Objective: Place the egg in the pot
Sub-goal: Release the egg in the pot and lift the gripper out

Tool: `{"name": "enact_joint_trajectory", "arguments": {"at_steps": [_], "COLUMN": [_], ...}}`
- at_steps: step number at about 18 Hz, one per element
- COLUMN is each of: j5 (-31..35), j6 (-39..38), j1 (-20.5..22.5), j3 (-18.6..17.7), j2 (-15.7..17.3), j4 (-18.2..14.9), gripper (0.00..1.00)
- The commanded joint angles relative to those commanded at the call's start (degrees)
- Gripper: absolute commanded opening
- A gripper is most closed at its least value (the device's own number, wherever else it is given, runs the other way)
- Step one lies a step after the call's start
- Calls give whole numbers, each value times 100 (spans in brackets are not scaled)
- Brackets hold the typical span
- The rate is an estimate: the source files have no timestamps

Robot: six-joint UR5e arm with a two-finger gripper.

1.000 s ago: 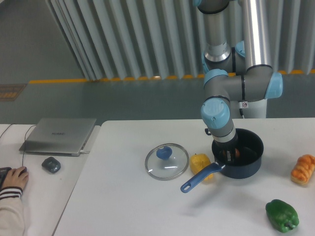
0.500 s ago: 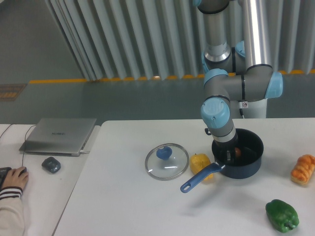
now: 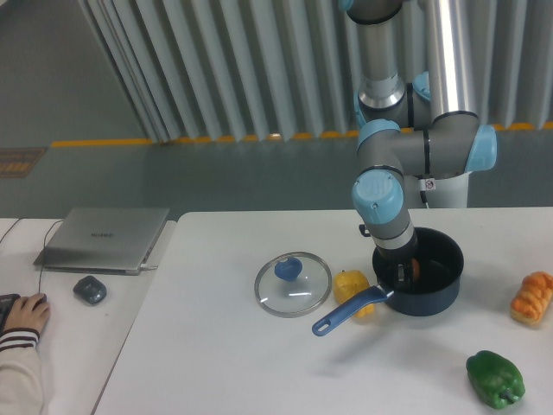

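While the arm reaches down at a slight tilt, its gripper (image 3: 403, 273) sits inside the pot (image 3: 421, 270).
Only a sliver of the egg (image 3: 415, 269) shows at the gripper's 3 o'clock; finger spacing cannot be made out.

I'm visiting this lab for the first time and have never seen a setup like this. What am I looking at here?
This is one fixed camera's view of a white table from the front. The grey and blue machine is a robot arm; its gripper reaches down into a dark pot with a blue handle. A small orange-brown egg shows inside the pot beside the gripper; whether it is gripped cannot be told. Also on the table: a glass lid, a yellow fruit, an orange bumpy food and a green pepper. A laptop and mouse sit at left.
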Motion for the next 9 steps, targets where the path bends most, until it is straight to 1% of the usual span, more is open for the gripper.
{"name": "enact_joint_trajectory", "arguments": {"at_steps": [1,3,5,9], "j5": [-18,-44,-79,-246], "j6": [0,70,202,229], "j1": [9,35,70,132], "j3": [79,106,132,141], "j2": [18,53,149,211], "j4": [-17,-18,-18,-18], "gripper": [84,84,90,93]}}
